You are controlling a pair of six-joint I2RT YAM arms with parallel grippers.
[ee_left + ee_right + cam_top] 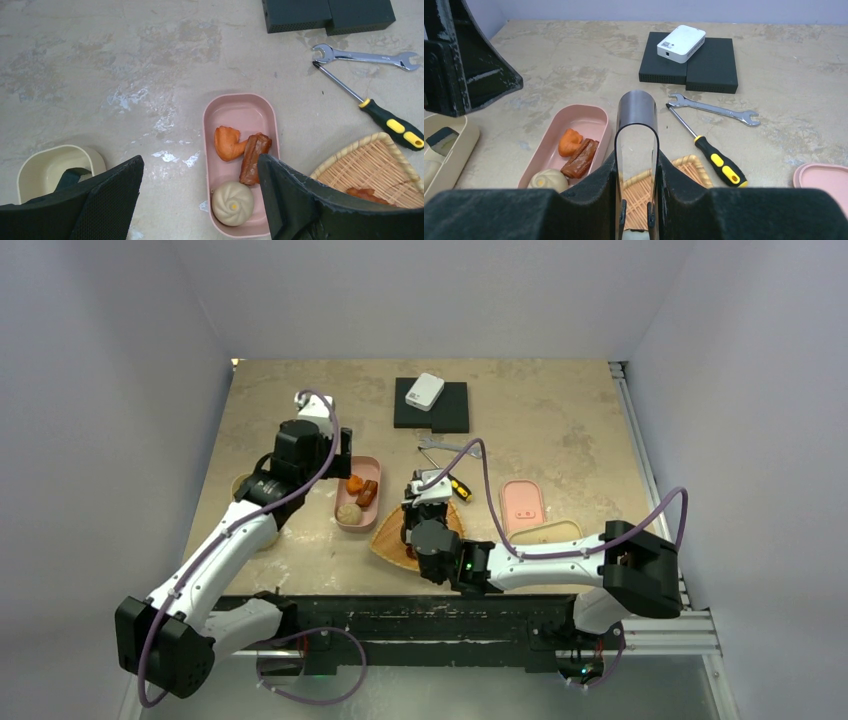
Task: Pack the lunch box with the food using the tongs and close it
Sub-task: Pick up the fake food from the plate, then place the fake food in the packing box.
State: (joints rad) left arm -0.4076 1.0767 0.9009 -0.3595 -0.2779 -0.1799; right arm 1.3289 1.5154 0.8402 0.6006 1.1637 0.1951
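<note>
Three pieces sit in the pink lunch box in the top view. The left tool hangs over its left side, and the right tool is over the woven basket. The pink lid lies off to the right. There's decent free counter between things, and plain walls on three sides.

Left wrist view: the left tool's fingers are spread wide with nothing in them. The bun, orange piece and sausage lie in the box, and a red bit sits in the basket. My guess is they're light, hard plastic. The bun looks pleated and round, so pinch it across the middle or it'll squirt out.

Right wrist view: the right tool is clamped narrow on the tongs, partway down the arms, looped end up. They're thin springy metal, probably slick against the foam pads. The tips are cut off at the bottom edge, so I can't tell what they hold. The counter looks matte and level, with a mottled stone look.
</note>
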